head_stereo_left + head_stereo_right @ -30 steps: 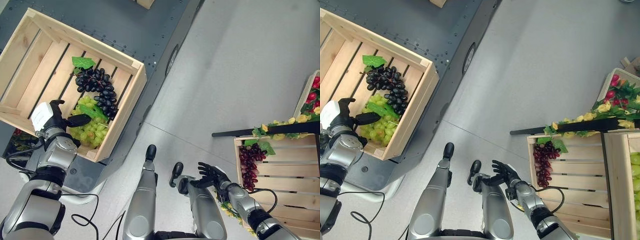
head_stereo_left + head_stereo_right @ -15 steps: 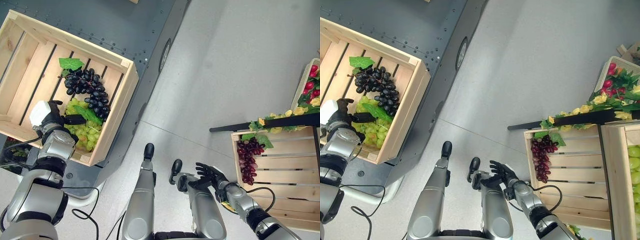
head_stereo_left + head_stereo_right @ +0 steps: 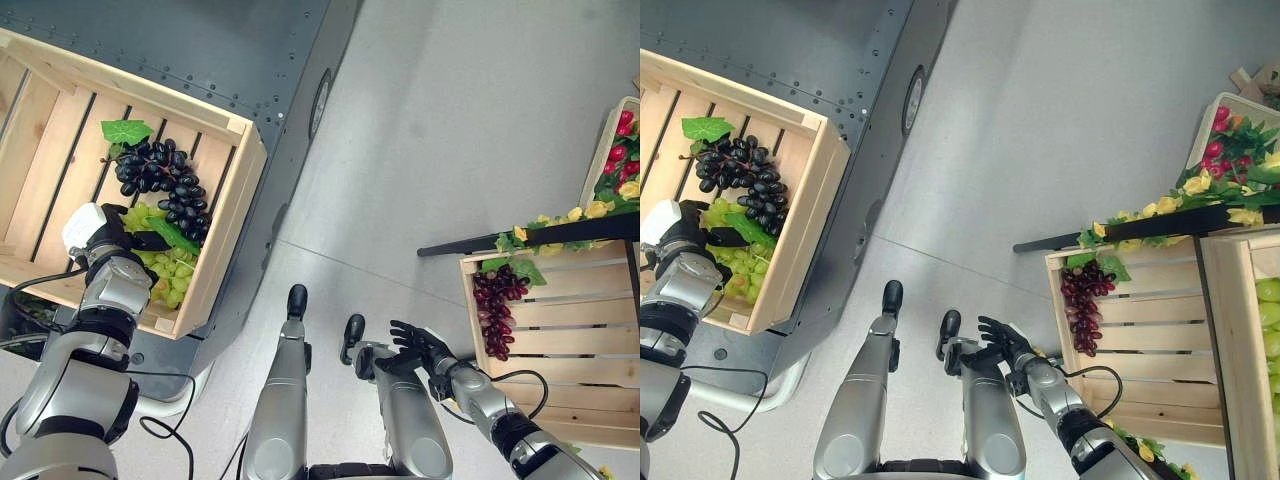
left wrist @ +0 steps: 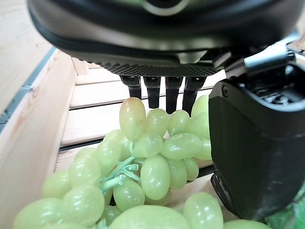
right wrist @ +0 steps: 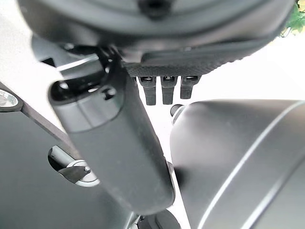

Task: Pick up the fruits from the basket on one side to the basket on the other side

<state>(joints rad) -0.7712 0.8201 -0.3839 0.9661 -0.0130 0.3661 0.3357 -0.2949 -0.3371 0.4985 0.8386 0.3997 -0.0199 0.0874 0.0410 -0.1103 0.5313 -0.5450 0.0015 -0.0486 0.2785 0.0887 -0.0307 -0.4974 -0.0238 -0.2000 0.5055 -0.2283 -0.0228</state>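
Two grape bunches fill the left crate (image 3: pixel 225 250); the left hand (image 3: pixel 100 232), fingers spread apart, hovers over the green grapes (image 4: pixel 147 157), a light, knobbly, likely slippery cluster best gripped around its middle, while the right hand (image 3: pixel 425 352) idles open.

Both wooden crates (image 3: pixel 215 270) (image 3: pixel 1120 375) are seen from overhead by the paired eye views, while each wrist view is aimed along its own hand (image 4: pixel 257 143) (image 5: pixel 114 143), very close.

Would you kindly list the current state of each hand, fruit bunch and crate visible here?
Left hand: open, over the green grapes.
Right hand: open, holding nothing.
Green grape bunch: lying in the left crate, not lifted.
Black grape bunch: lying untouched beside the green bunch.
Left wooden slatted crate: holds both bunches.
Red grape bunch: lying in the right crate.
Right wooden slatted crate: holds the red bunch.
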